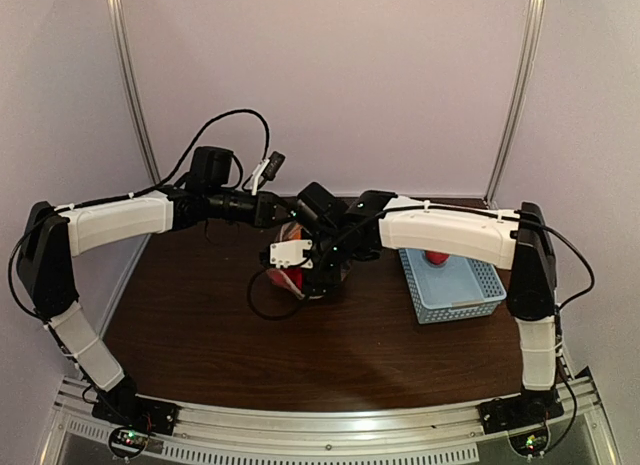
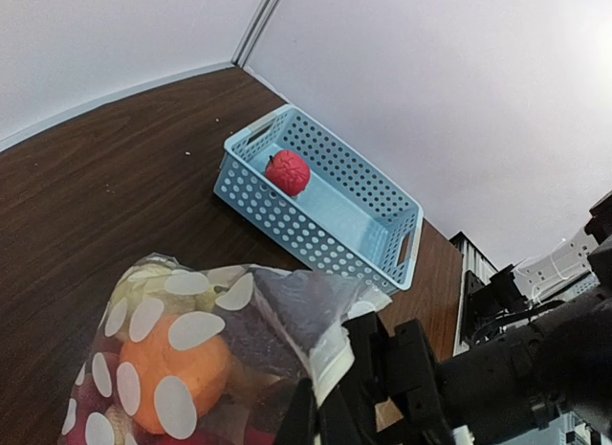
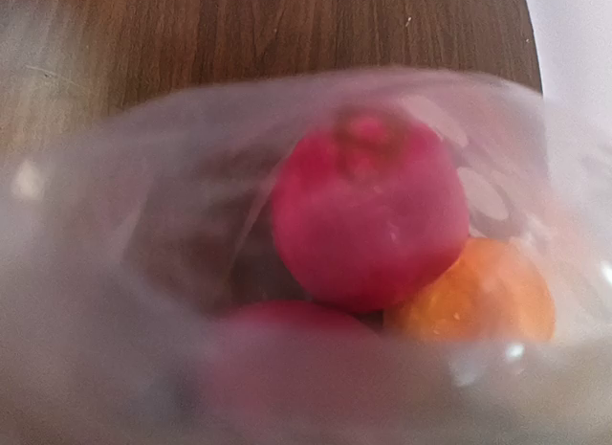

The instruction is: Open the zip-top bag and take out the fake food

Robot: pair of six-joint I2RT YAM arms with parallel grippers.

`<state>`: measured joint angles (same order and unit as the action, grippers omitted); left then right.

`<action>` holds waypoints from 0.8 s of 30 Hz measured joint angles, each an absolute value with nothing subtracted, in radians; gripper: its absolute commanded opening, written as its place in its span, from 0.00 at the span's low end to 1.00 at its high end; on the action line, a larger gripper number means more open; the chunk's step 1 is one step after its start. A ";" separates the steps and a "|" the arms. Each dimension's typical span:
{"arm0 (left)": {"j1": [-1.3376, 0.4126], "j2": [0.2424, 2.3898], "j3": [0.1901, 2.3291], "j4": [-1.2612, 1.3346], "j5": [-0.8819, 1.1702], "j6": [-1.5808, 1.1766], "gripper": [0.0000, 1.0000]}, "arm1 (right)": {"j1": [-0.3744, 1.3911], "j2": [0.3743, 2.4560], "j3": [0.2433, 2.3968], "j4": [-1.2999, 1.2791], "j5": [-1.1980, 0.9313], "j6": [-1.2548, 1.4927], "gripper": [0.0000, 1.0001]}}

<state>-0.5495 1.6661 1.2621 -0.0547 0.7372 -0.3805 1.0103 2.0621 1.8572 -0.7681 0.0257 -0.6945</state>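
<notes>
The zip-top bag [image 2: 206,316], clear with white dots, hangs above the table at the middle [image 1: 288,281]. My left gripper [image 2: 330,392] is shut on its white zip strip [image 2: 337,354]. Through the plastic I see fake food: an orange fruit [image 2: 182,368], a dark purple one [image 2: 263,335] and a pale yellow one [image 2: 158,280]. The right wrist view looks into the bag at a red fruit [image 3: 368,215], an orange one [image 3: 473,297] and a blurred red one [image 3: 287,359]. My right gripper [image 1: 322,273] is at the bag; blurred plastic hides its fingers.
A light-blue basket [image 1: 455,290] stands right of the bag and holds one red fruit [image 1: 437,257]; it also shows in the left wrist view [image 2: 378,211] with that fruit [image 2: 287,172]. White walls close in the back and both sides of the brown table [image 1: 220,335].
</notes>
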 measured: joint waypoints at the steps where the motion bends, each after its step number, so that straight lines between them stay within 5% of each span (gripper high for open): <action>1: -0.550 1.666 1.262 -0.055 0.737 -0.381 0.00 | 1.011 2.078 1.866 -0.774 0.037 -0.696 0.78; 8: -0.550 1.666 1.262 -0.062 0.738 -0.381 0.00 | 1.021 2.115 1.875 -0.796 0.088 -0.691 0.48; 24: -0.550 1.668 1.262 -0.062 0.737 -0.380 0.00 | 1.037 1.928 1.914 -0.799 -0.020 -0.638 0.42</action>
